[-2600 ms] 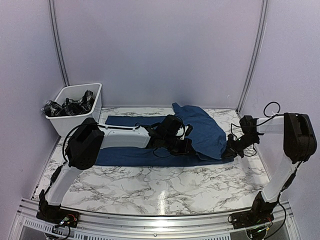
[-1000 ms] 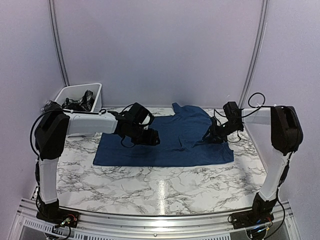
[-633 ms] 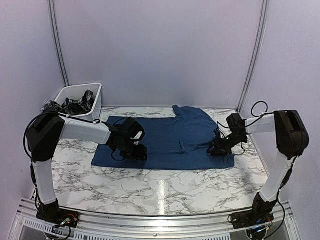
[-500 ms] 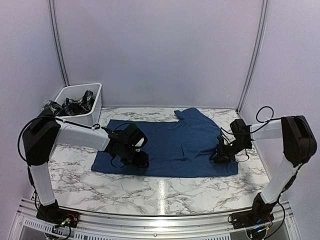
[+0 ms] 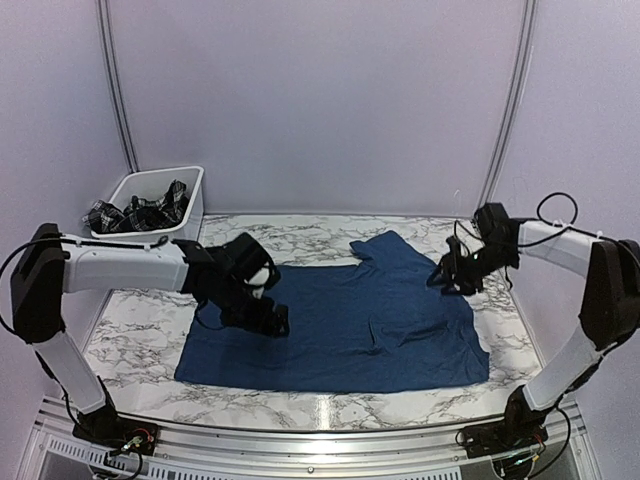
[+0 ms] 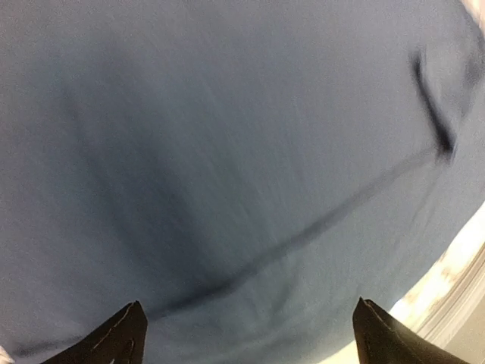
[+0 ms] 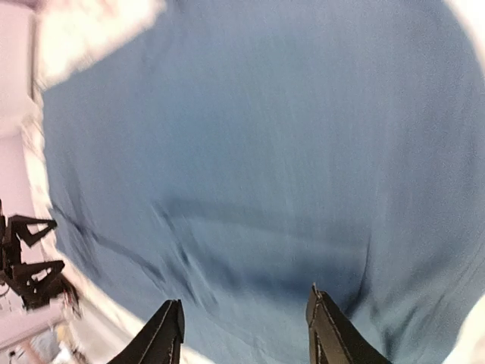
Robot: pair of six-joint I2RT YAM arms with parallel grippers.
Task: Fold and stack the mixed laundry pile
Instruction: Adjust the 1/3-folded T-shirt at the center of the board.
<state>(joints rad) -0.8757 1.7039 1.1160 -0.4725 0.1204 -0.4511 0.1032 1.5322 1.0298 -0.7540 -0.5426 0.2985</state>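
Note:
The navy blue t-shirt of the laundry pile lies spread flat on the marble table, one sleeve pointing to the back. My left gripper hovers over the shirt's left part, open wide with only blue cloth beneath it and nothing between the fingers. My right gripper hangs over the shirt's right back corner, also open and empty above the cloth. The black-and-white plaid garment sits bunched in the white bin at the back left.
The shirt's near hem lies close to the table's front edge and metal rail. Lilac walls close in the back and both sides. Bare marble shows left of the shirt and along the back.
Both grippers pulled the shirt toward the near edge and spread it flat, then opened. The right arm has drawn back to the right rear; the left gripper has let go.

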